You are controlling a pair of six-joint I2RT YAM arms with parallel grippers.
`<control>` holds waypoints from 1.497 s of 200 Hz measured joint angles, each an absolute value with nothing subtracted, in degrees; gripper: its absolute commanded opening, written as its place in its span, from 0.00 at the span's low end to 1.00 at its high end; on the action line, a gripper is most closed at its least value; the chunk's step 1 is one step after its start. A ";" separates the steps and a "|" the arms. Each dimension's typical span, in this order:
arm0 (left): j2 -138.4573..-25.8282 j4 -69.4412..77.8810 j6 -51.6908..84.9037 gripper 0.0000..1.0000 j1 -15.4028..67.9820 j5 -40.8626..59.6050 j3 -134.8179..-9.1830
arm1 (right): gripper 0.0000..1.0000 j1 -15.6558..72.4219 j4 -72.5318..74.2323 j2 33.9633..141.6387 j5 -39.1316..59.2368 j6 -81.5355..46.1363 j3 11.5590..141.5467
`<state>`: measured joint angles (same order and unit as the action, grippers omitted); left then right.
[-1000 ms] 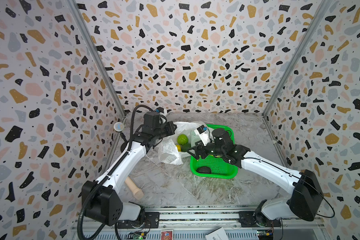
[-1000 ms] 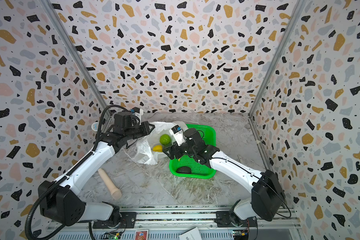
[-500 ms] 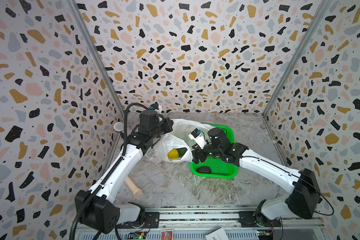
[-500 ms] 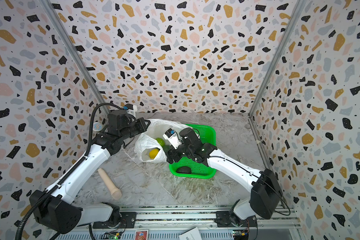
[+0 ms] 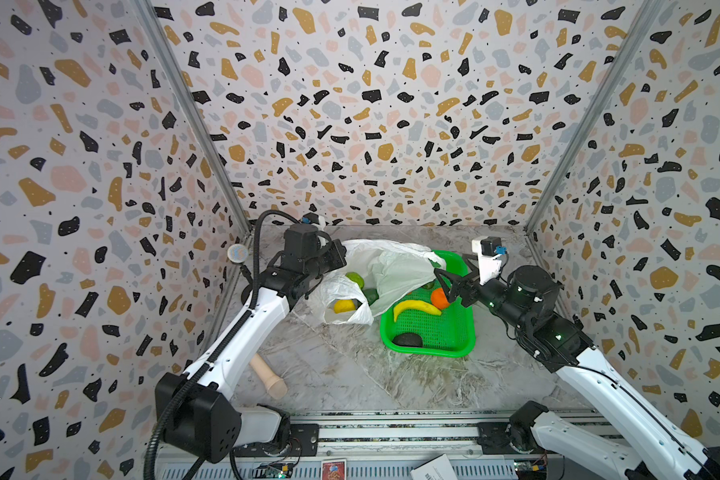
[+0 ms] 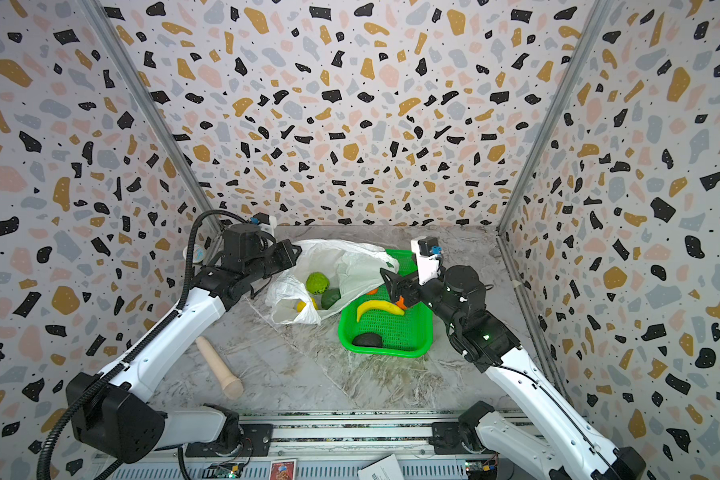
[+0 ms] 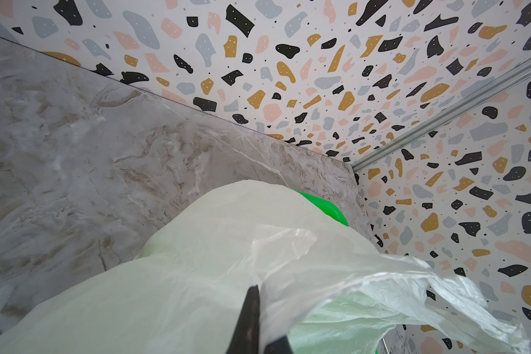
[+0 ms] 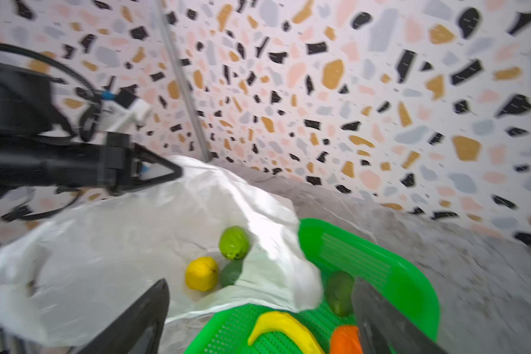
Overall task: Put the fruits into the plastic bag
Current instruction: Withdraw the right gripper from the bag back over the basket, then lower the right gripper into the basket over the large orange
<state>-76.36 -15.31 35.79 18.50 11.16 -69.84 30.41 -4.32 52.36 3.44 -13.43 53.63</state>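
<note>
Nearly halfway: the crinkly white plastic bag (image 5: pixel 395 266), left of the green mesh basket (image 5: pixel 427 352) on the counter (image 5: pixel 350 374), holds a yellow lemon (image 5: pixel 344 306), bumpy light-green fruit (image 5: pixel 355 279) and dark green avocado (image 5: pixel 370 296). A yellow banana (image 5: pixel 416 308), orange (image 5: pixel 438 298), green avocado (image 8: pixel 339 292) and blackish avocado (image 5: pixel 408 340) wait in the basket. The left jaws clamp the bag's edge; the right jaws gape empty above the basket.

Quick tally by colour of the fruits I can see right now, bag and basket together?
Yellow: 2, lemon, banana
Green: 3, bumpy fruit, bag avocado, basket avocado
Orange: 1 in clear view, the orange
Blackish: 1, blackish avocado
Total: 7
</note>
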 measured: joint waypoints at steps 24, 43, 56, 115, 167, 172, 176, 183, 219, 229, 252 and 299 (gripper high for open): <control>-76.36 -15.31 35.79 0.00 18.50 10.98 -69.80 | 0.92 26.81 -5.04 55.96 0.91 -17.06 51.33; -76.36 -15.33 35.75 0.00 18.50 10.92 -69.78 | 0.92 26.28 -5.72 58.59 -0.03 -19.75 49.01; -76.36 -15.33 35.68 0.00 18.50 10.81 -69.78 | 0.92 25.71 -5.76 59.64 0.16 -21.54 46.92; -76.36 -15.31 35.59 0.00 18.50 10.48 -69.56 | 0.92 24.58 -5.98 67.11 0.75 -25.41 45.76; -76.36 -15.31 35.46 0.00 18.50 10.41 -69.32 | 0.91 23.83 -9.28 77.97 2.00 -24.67 50.63; -76.38 -15.33 35.44 0.00 18.50 10.41 -69.32 | 0.91 23.83 -9.91 79.37 1.98 -24.34 51.59; -76.38 -15.33 35.40 0.00 18.50 10.39 -69.32 | 0.91 23.81 -10.26 80.34 1.96 -24.18 52.27; -76.40 -15.31 35.40 0.00 18.50 10.39 -69.32 | 0.90 23.75 -11.11 82.48 1.89 -23.75 53.89; -76.47 -15.31 35.35 0.00 18.50 10.41 -69.32 | 0.88 23.75 -15.16 92.20 0.47 -21.45 61.87; -76.47 -15.33 35.35 0.00 18.50 10.41 -69.32 | 0.87 23.79 -16.12 94.59 -0.30 -20.91 63.79; -76.51 -15.33 35.31 0.00 18.50 10.44 -69.32 | 0.87 24.91 -18.24 99.92 -4.29 -19.40 67.77; -76.53 -15.33 35.09 0.00 18.50 10.41 -69.32 | 0.88 30.35 -22.37 107.00 -13.26 -17.52 72.27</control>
